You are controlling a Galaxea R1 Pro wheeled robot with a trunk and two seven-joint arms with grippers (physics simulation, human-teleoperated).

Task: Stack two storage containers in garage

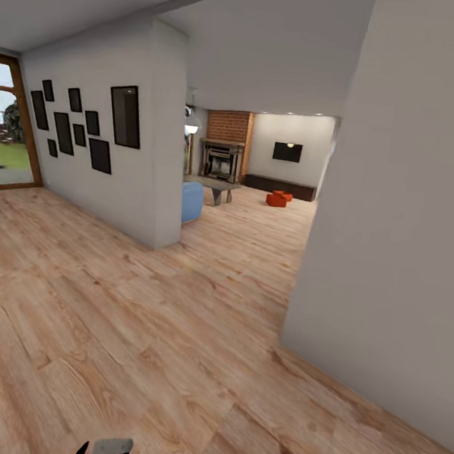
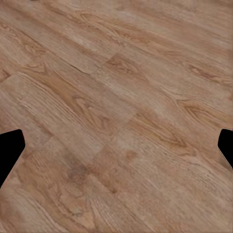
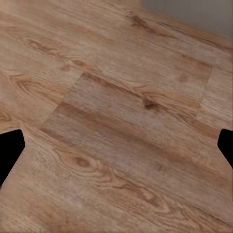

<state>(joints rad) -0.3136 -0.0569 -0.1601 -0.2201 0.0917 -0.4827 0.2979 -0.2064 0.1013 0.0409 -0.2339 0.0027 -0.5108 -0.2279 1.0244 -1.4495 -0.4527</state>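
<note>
Storage containers, two orange-red open boxes [image 1: 279, 199], sit far ahead on the light wood plank floor [image 1: 171, 334] of the living room, touching or nearly so; their long axis I cannot tell from here. Left claw [image 2: 116, 145] and right claw [image 3: 116, 145] each show two dark fingertips spread wide apart, with bare planks between and nothing held. Outward, a white wall [image 1: 403, 241] stands to the right, a red brick fireplace [image 1: 227, 138] beyond. Both arms seem equally far; I judge that driving forward comes first.
</note>
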